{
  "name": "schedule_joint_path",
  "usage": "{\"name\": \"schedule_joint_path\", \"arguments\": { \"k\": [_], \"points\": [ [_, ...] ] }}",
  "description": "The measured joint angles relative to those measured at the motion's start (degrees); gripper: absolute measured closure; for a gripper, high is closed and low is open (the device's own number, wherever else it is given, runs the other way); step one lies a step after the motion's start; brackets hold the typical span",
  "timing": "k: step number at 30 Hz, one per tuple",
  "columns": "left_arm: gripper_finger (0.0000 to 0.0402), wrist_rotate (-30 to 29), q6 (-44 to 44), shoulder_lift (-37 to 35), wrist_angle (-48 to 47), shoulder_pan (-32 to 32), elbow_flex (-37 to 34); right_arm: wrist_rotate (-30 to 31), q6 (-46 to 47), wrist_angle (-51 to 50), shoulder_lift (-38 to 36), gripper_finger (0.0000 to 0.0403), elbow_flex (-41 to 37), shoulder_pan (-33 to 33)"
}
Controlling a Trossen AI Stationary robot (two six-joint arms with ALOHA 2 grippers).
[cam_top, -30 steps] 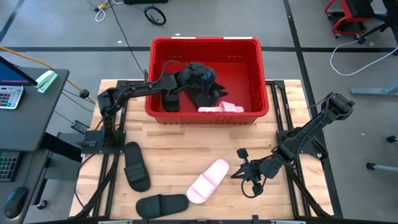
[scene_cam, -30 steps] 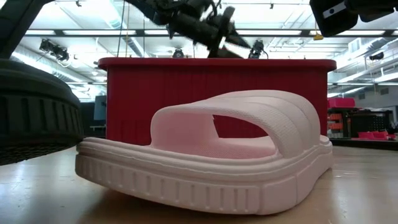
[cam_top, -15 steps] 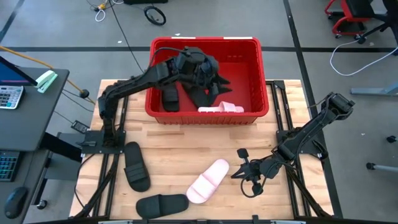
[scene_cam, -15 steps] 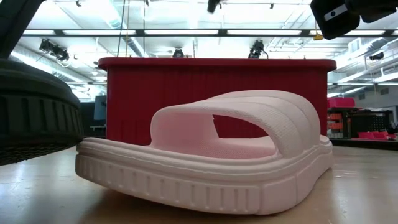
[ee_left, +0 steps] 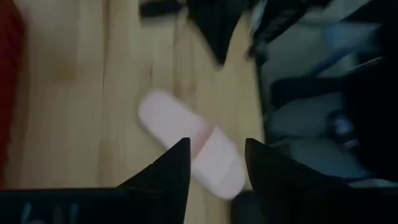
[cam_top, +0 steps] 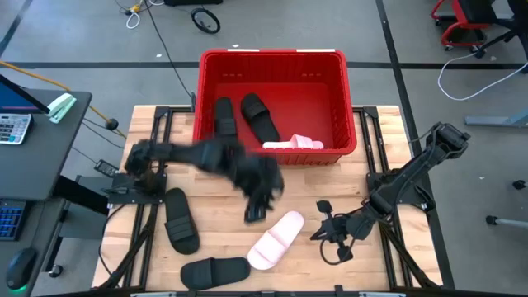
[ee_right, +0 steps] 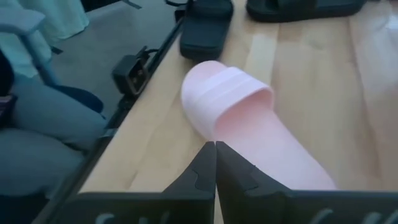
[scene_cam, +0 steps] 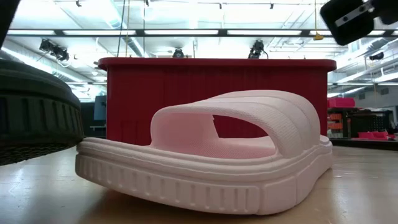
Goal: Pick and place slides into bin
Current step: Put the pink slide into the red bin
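Overhead first: red bin (cam_top: pixel 272 58) sits at the far edge of the table (cam_top: pixel 330 186). Inside it are two black slides (cam_top: pixel 224 115) (cam_top: pixel 260 117) side by side and a pink slide (cam_top: pixel 294 143) against the near wall. Left gripper (cam_top: pixel 257 206) is over the table just in front of the bin, smeared by motion, beside the pink slide on the table (cam_top: pixel 275 240). Right gripper (cam_top: pixel 327 231) hangs on the other side of that pink slide, farther from the bin. Two more black slides lie on the table well in front of the bin, one near the left arm's base (cam_top: pixel 181 219), one at the near edge (cam_top: pixel 215 270).

Low view: pink slide (scene_cam: pixel 205 165) fills the foreground, bin wall (scene_cam: pixel 217 78) behind it, a black slide's sole (scene_cam: pixel 37 106) at the side.

Left wrist view: fingers (ee_left: pixel 168 171) are spread apart, nothing between them, pink slide (ee_left: pixel 193 146) on the table beyond.

Right wrist view: fingers (ee_right: pixel 199 174) are pressed together, gripping nothing, tips just short of the pink slide (ee_right: pixel 249 130); two black slides (ee_right: pixel 207 25) (ee_right: pixel 305 7) lie beyond it.
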Motion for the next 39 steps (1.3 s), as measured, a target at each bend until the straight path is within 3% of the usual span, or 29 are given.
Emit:
{"name": "schedule_joint_path", "arguments": {
  "k": [8, 13, 17, 20, 28, 36, 39],
  "points": [
    [0.0261, -24.99, -21.32, 0.07, 14.24, -13.86, -20.33, 0.04, 0.11, 0.1, 0.0, 0.0393, 0.0, 4.41],
    [0.0244, -30.18, -32.29, 0.07, 36.89, -18.95, -37.12, 0.07, 0.09, 0.1, 0.0, 0.0393, 0.0, 6.12],
    [0.0221, -32.99, -37.04, 0.07, 57.6, -20.88, -49.89, 0.09, 0.08, 0.1, 0.0, 0.0393, 0.0, 6.71],
    [0.0203, -35.06, -38.53, 0.07, 67.58, -21.0, -56.41, 0.53, 0.07, 0.1, 0.0, 0.0393, 0.0, 6.69],
    [0.0172, -35.32, -41.89, 0.03, 72.95, -19.73, -60.63, 1.64, -1.72, 0.1, 0.0, 0.0393, 0.0, 6.67],
    [0.0184, -32.86, -38.93, 0.03, 72.56, -19.6, -59.99, 1.64, -1.85, 0.1, 0.0, 0.0393, 0.0, 6.66],
    [0.0192, -31.93, -33.45, 0.04, 72.81, -18.63, -59.99, 1.64, -1.89, 0.1, 0.0, 0.0393, 0.0, 6.67]
  ]
}}
